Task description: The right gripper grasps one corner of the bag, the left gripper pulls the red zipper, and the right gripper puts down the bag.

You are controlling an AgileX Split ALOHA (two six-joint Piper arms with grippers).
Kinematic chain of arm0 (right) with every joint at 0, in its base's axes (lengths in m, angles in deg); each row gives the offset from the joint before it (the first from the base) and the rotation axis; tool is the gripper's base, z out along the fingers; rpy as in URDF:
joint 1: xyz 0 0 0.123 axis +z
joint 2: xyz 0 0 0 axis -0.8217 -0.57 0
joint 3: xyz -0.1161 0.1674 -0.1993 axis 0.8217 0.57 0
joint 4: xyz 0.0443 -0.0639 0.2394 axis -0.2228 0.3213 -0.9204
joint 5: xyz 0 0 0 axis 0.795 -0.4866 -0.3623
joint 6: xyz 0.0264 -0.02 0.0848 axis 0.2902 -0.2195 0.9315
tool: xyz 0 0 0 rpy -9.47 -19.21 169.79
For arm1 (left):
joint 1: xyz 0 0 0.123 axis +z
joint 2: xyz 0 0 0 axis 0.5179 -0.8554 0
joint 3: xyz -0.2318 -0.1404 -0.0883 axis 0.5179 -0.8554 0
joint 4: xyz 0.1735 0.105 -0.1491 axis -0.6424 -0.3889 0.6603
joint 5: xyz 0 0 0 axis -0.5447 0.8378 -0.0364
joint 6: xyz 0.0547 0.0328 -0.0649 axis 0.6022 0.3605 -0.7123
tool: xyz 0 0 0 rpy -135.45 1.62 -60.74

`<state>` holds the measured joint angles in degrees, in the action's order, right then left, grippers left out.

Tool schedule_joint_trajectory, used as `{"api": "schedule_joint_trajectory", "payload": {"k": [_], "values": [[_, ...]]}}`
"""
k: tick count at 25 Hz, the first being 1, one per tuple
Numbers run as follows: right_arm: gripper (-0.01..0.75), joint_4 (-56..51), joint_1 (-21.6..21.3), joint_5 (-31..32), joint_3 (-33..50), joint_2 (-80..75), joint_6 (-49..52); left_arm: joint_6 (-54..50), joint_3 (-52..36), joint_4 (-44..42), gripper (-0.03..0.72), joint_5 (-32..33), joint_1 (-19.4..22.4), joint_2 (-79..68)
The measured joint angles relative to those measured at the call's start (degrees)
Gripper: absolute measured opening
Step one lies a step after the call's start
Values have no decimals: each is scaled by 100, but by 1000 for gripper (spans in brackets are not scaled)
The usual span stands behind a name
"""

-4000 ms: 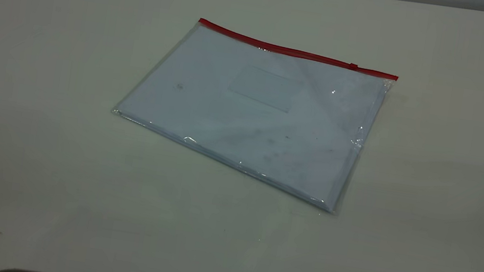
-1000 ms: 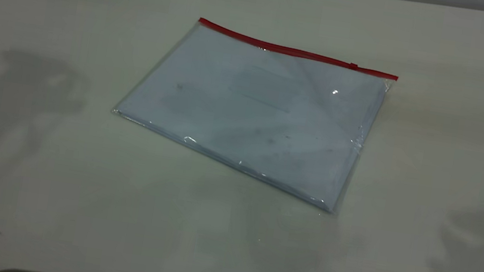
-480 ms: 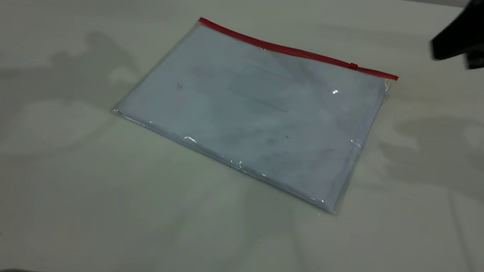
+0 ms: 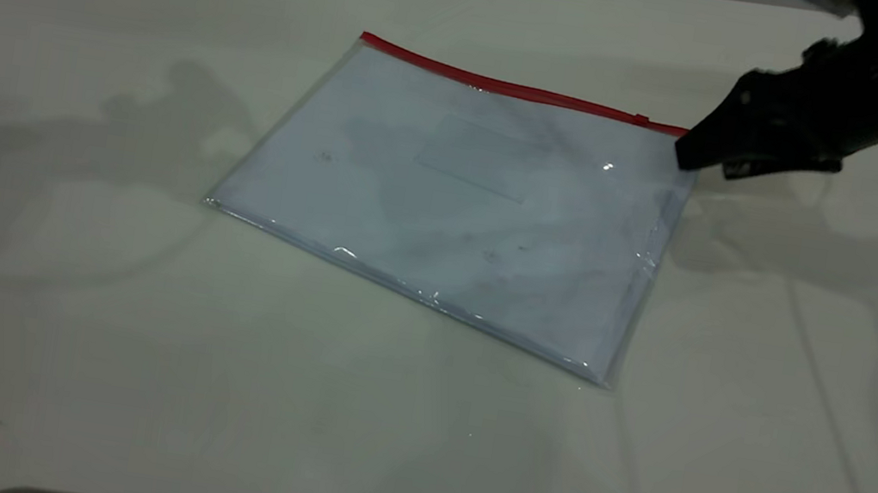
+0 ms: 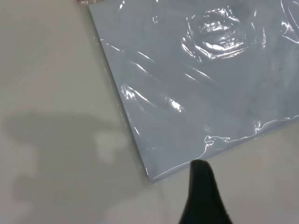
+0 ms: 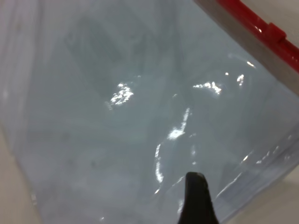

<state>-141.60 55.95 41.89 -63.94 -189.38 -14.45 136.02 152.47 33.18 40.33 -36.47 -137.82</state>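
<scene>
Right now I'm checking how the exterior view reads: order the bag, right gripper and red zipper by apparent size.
1. the bag
2. the right gripper, nearer the camera's edge, so unsure
3. the red zipper

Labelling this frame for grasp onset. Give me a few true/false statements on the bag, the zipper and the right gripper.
1. The flat clear plastic bag with white paper inside lies flat on the white table. True.
2. The black right gripper is at the bag's corner by the thin red zipper. True.
3. The small red slider tab sits at the zipper's left end. False: it is near the right end.
4. The right gripper has lifted the bag's corner. False: the bag lies flat.
5. The exterior view shows the left arm over the bag. False: only the right arm shows there.
</scene>
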Motion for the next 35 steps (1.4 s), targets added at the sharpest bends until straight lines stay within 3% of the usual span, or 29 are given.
{"api": "schedule_joint_trajectory", "payload": {"k": [9,17,20,25,26,30,35], "values": [[587,-6,0,55,-848,-829,-132,-3,0,242,565,0,0,0],[577,-516,0,754,-1109,-1122,-829,-3,0,280,565,0,0,0],[479,-838,0,1069,-1109,-1128,-1166,-3,0,280,565,0,0,0],[72,-942,0,1841,-1263,-1128,-1444,388,0,280,565,-6,-6,-75],[39,-886,0,2056,-1338,-1128,-1465,534,0,286,565,-12,-19,-127],[33,-437,162,2779,-1734,-1128,-1427,1128,138,286,565,-38,-237,-494],[33,334,742,2955,-2222,-1128,-1126,1632,710,286,565,-113,-746,-1117]]}}
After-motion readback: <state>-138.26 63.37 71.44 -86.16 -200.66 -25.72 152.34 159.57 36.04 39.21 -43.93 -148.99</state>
